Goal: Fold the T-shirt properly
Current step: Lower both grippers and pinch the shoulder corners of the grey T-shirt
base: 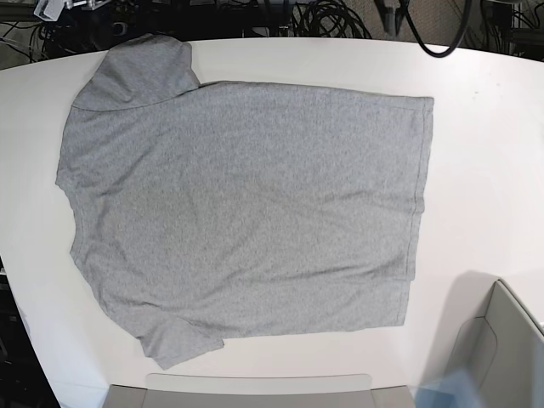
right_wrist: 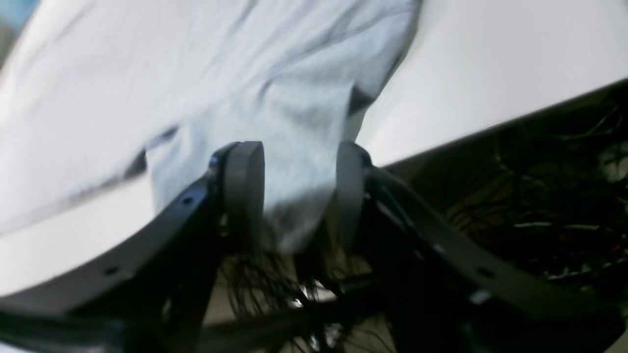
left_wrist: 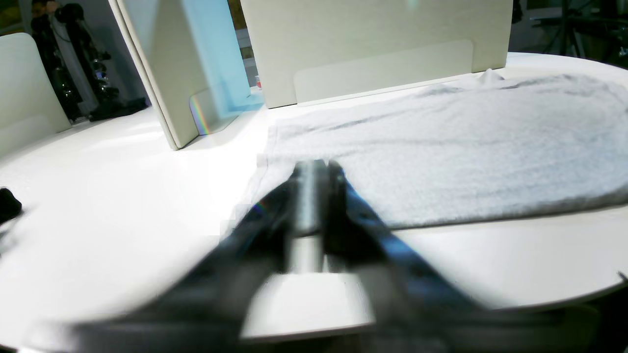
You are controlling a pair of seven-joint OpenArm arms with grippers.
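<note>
The light grey T-shirt (base: 246, 212) lies spread flat on the white table (base: 484, 153), plain side up, collar end at the left and hem at the right. No lettering shows. Parts of both arms show at the top edge of the base view. In the blurred left wrist view, my left gripper (left_wrist: 316, 169) has its fingers close together, tips over the near hem corner of the shirt (left_wrist: 441, 147). I cannot tell whether cloth is caught. In the right wrist view, my right gripper (right_wrist: 295, 191) is open, with a sleeve of the shirt (right_wrist: 294, 122) between its grey pads (right_wrist: 244, 186) at the table's edge.
Beige divider panels (left_wrist: 373, 44) stand on the table beyond the shirt, one (base: 501, 348) at the front right corner in the base view. Cables (base: 323, 17) lie past the table's far edge. The table edge (right_wrist: 490, 127) runs right beside my right gripper.
</note>
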